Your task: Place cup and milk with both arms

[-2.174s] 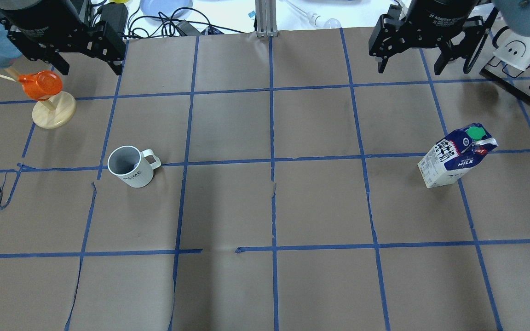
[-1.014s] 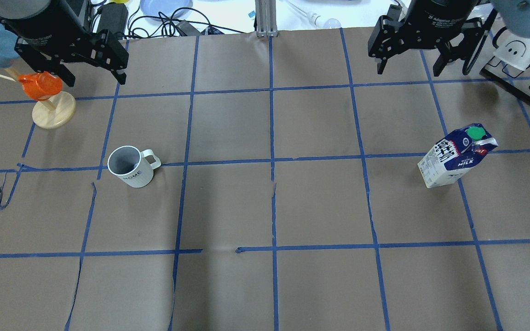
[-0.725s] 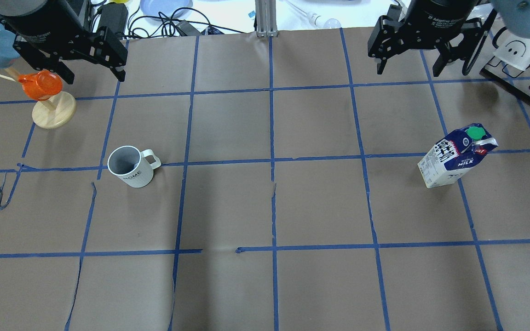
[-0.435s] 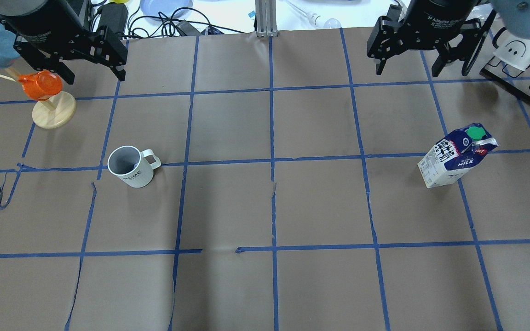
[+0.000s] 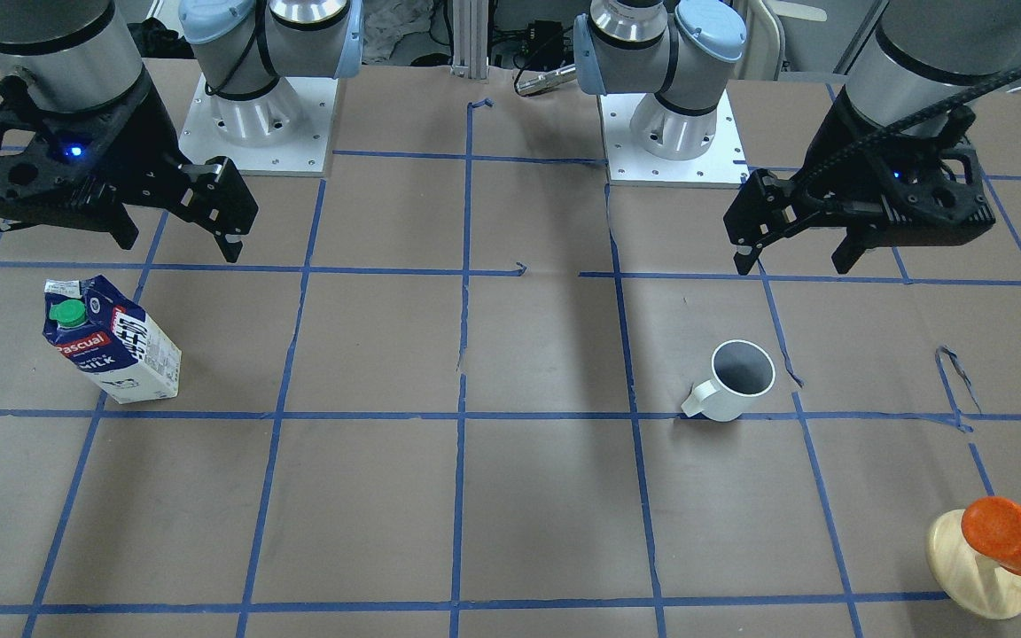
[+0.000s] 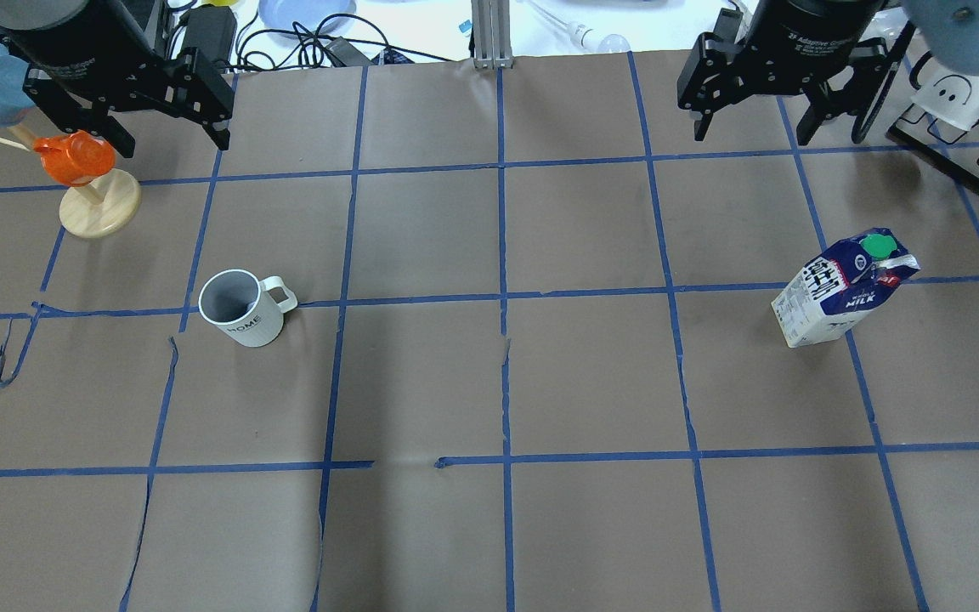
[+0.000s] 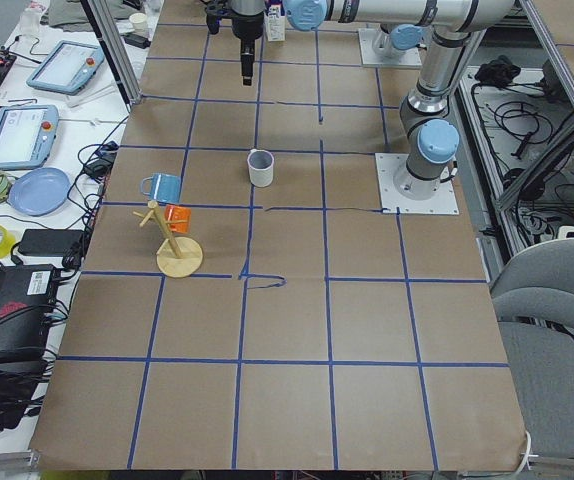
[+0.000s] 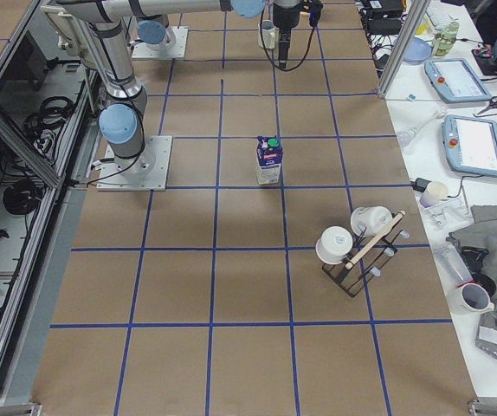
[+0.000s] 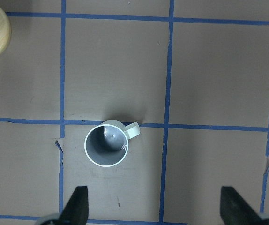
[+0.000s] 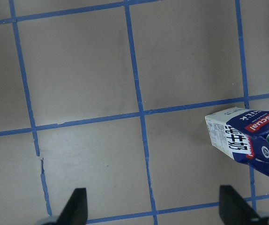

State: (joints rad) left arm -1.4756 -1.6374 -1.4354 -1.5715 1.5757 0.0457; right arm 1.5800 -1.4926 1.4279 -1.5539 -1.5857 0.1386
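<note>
The white smooth cup [image 6: 239, 308] stands upright on the brown paper at the left, handle to the right; it also shows in the front view [image 5: 736, 381] and below the left wrist camera [image 9: 107, 145]. The milk carton [image 6: 838, 289] stands upright at the right, also seen in the front view [image 5: 112, 341] and the right wrist view [image 10: 247, 140]. My left gripper [image 6: 172, 144] is open and empty, high and behind the cup. My right gripper [image 6: 751, 134] is open and empty, high and behind the milk.
A wooden mug tree [image 6: 99, 204] with an orange and a blue cup stands at the far left, close to my left gripper. A black rack with white cups [image 6: 965, 127] is at the far right. The paper has small tears along the blue tape grid.
My left gripper has shifted slightly forward and turned a little; my right gripper has not moved. Both stay open. The cup and the milk have not moved.
</note>
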